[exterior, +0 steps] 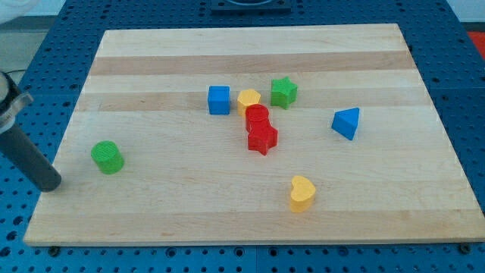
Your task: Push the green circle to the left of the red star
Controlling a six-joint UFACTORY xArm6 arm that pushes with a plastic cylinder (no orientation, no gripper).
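Note:
The green circle (107, 157) is a short green cylinder lying near the left edge of the wooden board (189, 212). The red star (262, 139) lies near the board's middle, touching a red cylinder (258, 118) just above it. My tip (51, 184) is the lower end of a dark rod that comes in from the view's left edge. It stands to the left of the green circle and a little below it, with a gap between them.
A blue cube (219, 99), a yellow hexagon (248, 99) and a green star (284, 92) lie above the red blocks. A blue triangle (346, 123) lies to the right. A yellow heart (301, 192) lies at the lower right.

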